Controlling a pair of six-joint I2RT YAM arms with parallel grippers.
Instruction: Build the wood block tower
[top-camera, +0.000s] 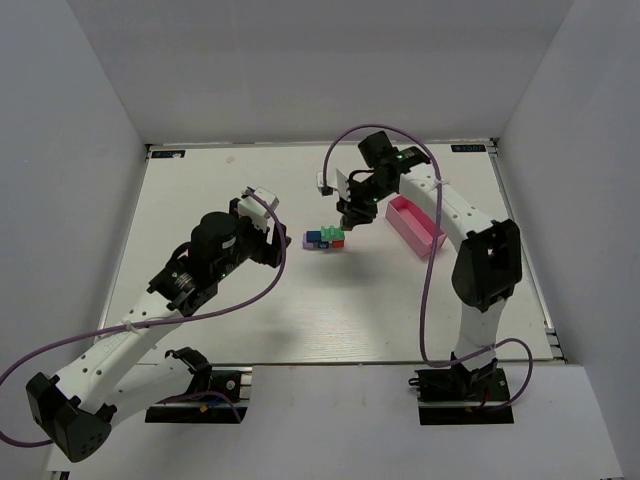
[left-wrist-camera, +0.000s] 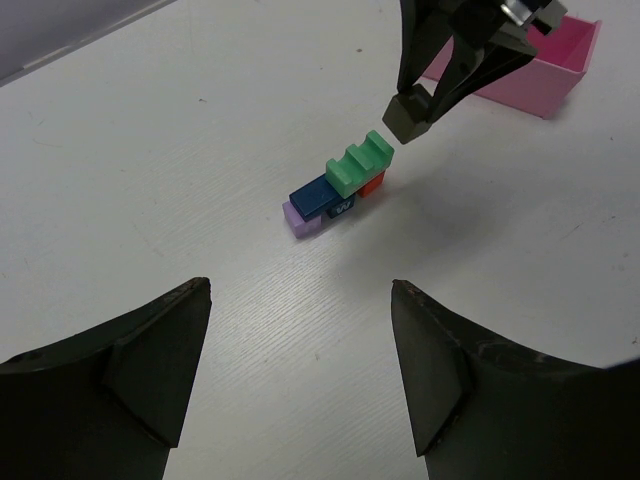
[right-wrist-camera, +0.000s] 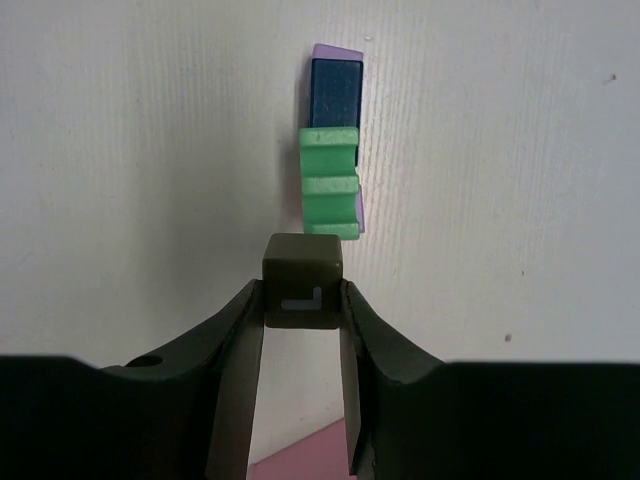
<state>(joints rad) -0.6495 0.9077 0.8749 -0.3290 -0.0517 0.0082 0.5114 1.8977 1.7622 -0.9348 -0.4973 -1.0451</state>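
- Our right fingers pinch a smooth olive cube; a ridged green block lies just beyond their tips.
- Our left fingers stand spread.

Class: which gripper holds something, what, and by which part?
The right gripper pinches a dark olive cube by two opposite sides; the left gripper holds nothing.

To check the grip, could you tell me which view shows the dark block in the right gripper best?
The right wrist view: the dark block sits centred, pinched in the right gripper. The left wrist view shows it smaller, near the green block; the top view hardly shows it.
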